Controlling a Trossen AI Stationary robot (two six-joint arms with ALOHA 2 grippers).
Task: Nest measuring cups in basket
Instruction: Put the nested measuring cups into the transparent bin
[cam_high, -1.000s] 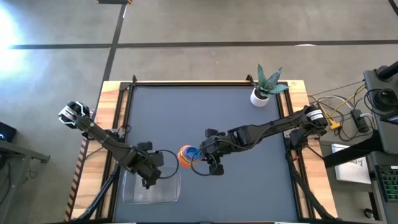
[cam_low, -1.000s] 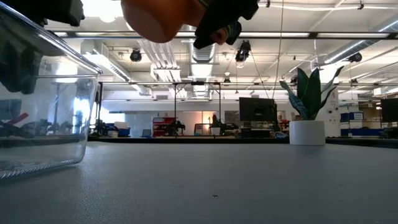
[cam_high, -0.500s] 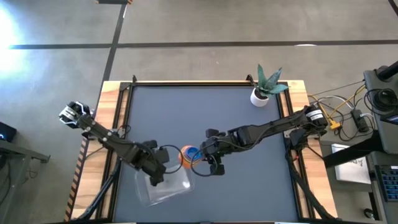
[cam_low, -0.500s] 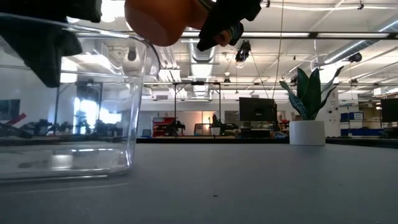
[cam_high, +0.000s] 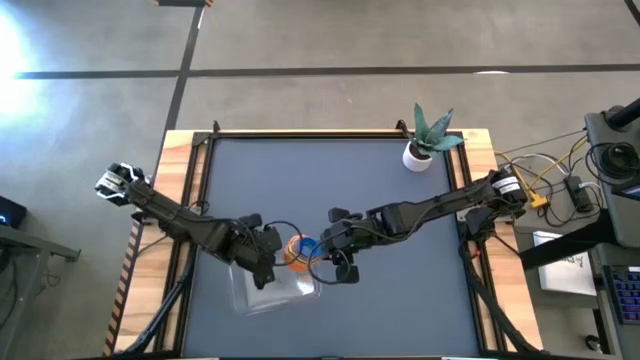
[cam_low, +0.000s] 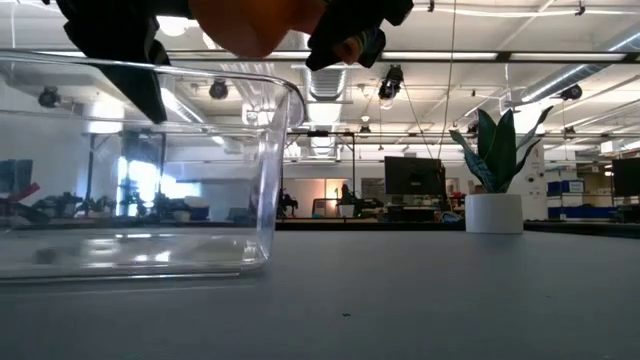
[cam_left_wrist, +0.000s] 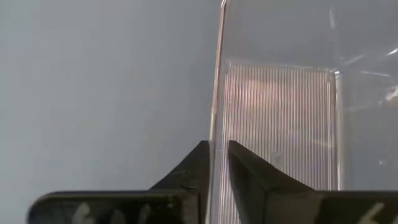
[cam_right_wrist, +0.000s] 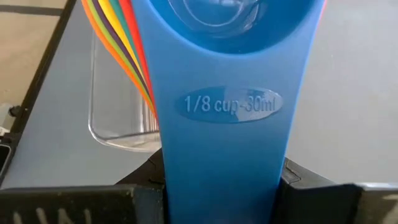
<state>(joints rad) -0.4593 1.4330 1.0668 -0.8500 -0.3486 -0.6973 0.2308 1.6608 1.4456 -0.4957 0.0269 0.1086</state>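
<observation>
**Both hands loaded above the front of the bench**

Nearest the front edge of the dark bench (cam_high: 330, 190) sits the basket (cam_high: 275, 290), a clear shallow container lying at a slight angle to the bench edges in the high view. The low view shows its transparent wall (cam_low: 265, 170) standing on the surface, with its floor apparently flat on the bench, though the clear plastic makes that hard to judge.

The left hand (cam_high: 263, 262) is at the basket's far rim. In the left wrist view its two dark fingers (cam_left_wrist: 249, 180) are drawn narrow, one on each side of the clear wall, pinching it. Through the wall the ribbed floor of the basket shows.

Just beside it, toward the middle of the bench, the right hand (cam_high: 335, 262) holds the measuring cups (cam_high: 297, 250) as a nested stack, orange outermost and blue on top. The right wrist view shows the fingers clamped on either side of the blue handle (cam_right_wrist: 227, 124), marked "1/8 cup 30ml", with orange, yellow, green and red handles fanned behind it. In the low view the orange bowl (cam_low: 255, 25) hangs well above the bench, over the basket's near-centre end. The stack touches neither basket nor bench.

Farther back, near the far right corner, stands a white plant pot (cam_high: 418, 155) with a green plant.
</observation>
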